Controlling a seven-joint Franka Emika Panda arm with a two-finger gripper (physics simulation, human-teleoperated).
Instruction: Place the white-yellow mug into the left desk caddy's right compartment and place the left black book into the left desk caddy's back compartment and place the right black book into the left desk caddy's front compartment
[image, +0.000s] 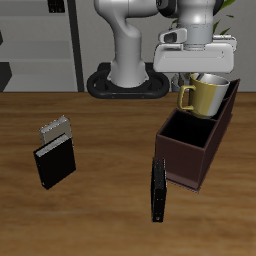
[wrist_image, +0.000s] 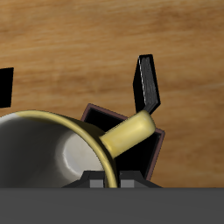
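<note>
We hold the mug (image: 207, 95) clamped by its rim in our gripper (image: 207, 75), raised over the caddy (image: 196, 137) toward the desk's back edge, handle pointing sideways.

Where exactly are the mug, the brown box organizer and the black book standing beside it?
white-yellow mug (image: 208, 97): exterior view, on its outer side wall.
left desk caddy (image: 188, 160): exterior view, on its front outer wall.
black book (image: 158, 190): exterior view, on its upright cover.

The white-yellow mug (image: 208, 96) hangs (upright) above the left desk caddy (image: 190, 150).
</note>
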